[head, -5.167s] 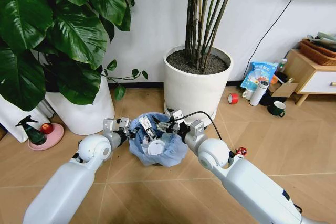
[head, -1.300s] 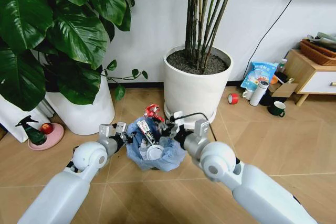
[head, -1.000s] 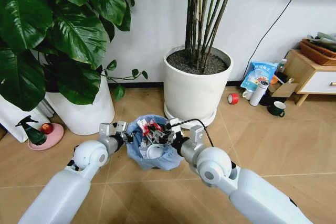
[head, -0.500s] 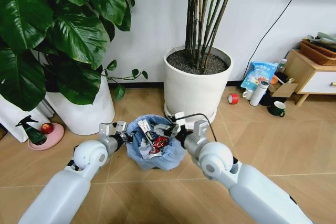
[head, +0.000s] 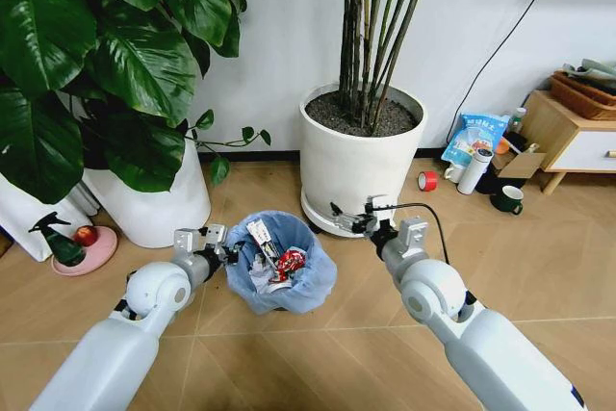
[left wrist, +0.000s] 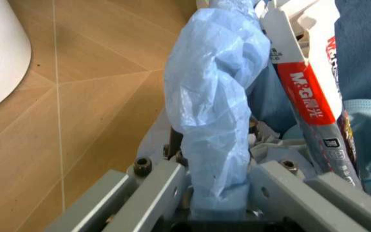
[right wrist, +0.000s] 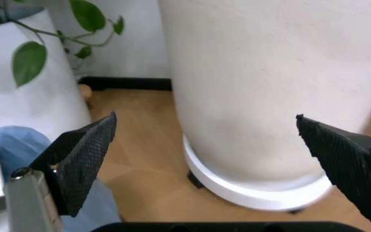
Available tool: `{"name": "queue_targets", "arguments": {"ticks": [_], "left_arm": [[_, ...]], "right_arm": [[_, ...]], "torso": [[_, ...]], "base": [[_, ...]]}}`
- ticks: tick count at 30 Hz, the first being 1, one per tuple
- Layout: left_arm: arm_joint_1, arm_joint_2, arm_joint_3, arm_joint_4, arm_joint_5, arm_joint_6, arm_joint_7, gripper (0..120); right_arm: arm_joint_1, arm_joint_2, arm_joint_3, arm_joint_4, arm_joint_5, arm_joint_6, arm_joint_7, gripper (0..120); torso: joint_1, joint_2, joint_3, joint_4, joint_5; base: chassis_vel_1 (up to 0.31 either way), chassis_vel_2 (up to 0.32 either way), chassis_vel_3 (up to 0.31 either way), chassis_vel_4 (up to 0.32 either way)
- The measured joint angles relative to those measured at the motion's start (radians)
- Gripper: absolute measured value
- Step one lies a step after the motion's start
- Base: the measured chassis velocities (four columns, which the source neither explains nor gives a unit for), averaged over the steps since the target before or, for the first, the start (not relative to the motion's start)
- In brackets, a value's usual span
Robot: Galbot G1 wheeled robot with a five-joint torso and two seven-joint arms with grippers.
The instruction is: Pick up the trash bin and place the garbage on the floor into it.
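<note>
Floor (head: 289,353) of tan chevron wood fills the lower half of the head view. A white pot (head: 361,156) with tall stems stands at upper centre, and a second pot (head: 159,204) sits under big leaves at the left.

The bin (head: 279,262), lined with a light-blue bag, rests on the floor at lower centre, just in front of the first pot. Garbage (head: 274,262) lies inside it: a white and red wrapper, a red piece and some pale scraps.

The left gripper (head: 223,249) is at the bin's left rim. In the left wrist view its fingers (left wrist: 153,191) are pressed onto a bunched fold of the bag at the rim, pinching it.

The right gripper (head: 348,221) hangs to the right of the bin, near the base of the first pot and clear of the bag. In the right wrist view its black pads (right wrist: 82,157) stand spread wide with nothing between them, facing the pot wall.

Small clutter lies at the right by a wooden cabinet (head: 573,137): a blue pouch (head: 474,137), a red tape roll (head: 427,180) and a dark mug (head: 507,200).
</note>
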Motion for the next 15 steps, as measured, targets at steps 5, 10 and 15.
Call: {"name": "queue_targets", "arguments": {"ticks": [5, 10, 15], "left_arm": [[0.004, 0.003, 0.000, -0.004, 0.000, -0.001, 0.000, 0], [0.012, 0.007, 0.000, -0.014, 0.001, -0.001, -0.001, 0], [0.024, 0.009, -0.004, -0.026, 0.003, -0.002, -0.001, 0]], "right_arm": [[-0.071, 0.015, 0.062, 0.028, -0.031, 0.002, -0.008, 100], [-0.151, 0.038, 0.126, 0.054, -0.063, 0.016, -0.018, 100], [-0.210, 0.050, 0.171, 0.071, -0.082, 0.025, -0.025, 100]], "torso": [[0.000, 0.000, 0.000, 0.0000, -0.0002], [0.000, 0.000, 0.000, 0.0000, -0.0004], [0.000, 0.000, 0.000, 0.0000, -0.0005]], "base": [[0.082, -0.070, -0.084, 0.067], [0.146, -0.159, -0.179, 0.173], [0.230, -0.230, -0.229, 0.232]]}}
